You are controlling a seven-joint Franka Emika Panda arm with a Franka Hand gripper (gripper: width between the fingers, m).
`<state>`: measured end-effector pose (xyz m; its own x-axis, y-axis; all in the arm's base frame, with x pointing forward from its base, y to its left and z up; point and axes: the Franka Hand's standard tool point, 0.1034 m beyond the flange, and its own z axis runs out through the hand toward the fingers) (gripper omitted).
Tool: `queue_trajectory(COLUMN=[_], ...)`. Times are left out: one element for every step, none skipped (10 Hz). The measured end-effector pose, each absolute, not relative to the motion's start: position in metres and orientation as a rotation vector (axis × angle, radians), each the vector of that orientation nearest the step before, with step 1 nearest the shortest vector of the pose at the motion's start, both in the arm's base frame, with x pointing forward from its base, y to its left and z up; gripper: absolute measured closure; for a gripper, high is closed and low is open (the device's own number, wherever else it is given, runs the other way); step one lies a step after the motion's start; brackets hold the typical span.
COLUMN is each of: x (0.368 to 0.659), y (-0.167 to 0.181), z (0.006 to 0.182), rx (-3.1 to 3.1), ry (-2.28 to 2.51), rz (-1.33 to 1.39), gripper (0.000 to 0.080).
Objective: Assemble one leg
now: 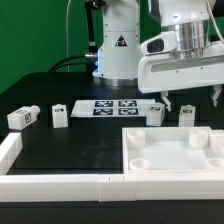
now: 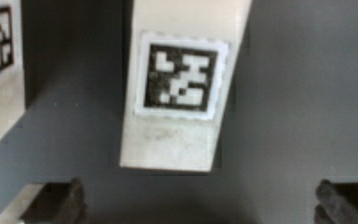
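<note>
Your gripper [image 2: 201,197] hangs spread wide over 1 leg [image 2: 179,95], which lies on the table [image 1: 60,150] just outside the socketed tray [image 1: 160,133].

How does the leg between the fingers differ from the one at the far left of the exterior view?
The centred leg sits untouched inside the open gripper; the far-left leg lies well away from it. The centred leg's tag faces up at the wrist camera; the far-left leg's tag faces the exterior camera. Both are white tagged blocks.
</note>
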<state>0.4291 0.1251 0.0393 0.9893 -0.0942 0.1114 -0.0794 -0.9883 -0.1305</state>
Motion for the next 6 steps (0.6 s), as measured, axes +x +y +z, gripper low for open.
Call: queue_trajectory(x=[0.429,0.421,0.423,0.418,0.416,0.412], y=[0.120,0.120,0.122,0.125,0.128,0.129], z=[0.038,0.035,0.035,0.036,0.036,0.033], rx=[-3.011,-3.008,-2.996,-2.975,-2.957,-2.936], ry=[0.119,0.118,0.120,0.126,0.154,0.161], rz=[-0.154,0.041,0.153,0.323,0.457,0.596], gripper=[0.0150,0.0150,0.0150,0.0150,0.0150,0.0150])
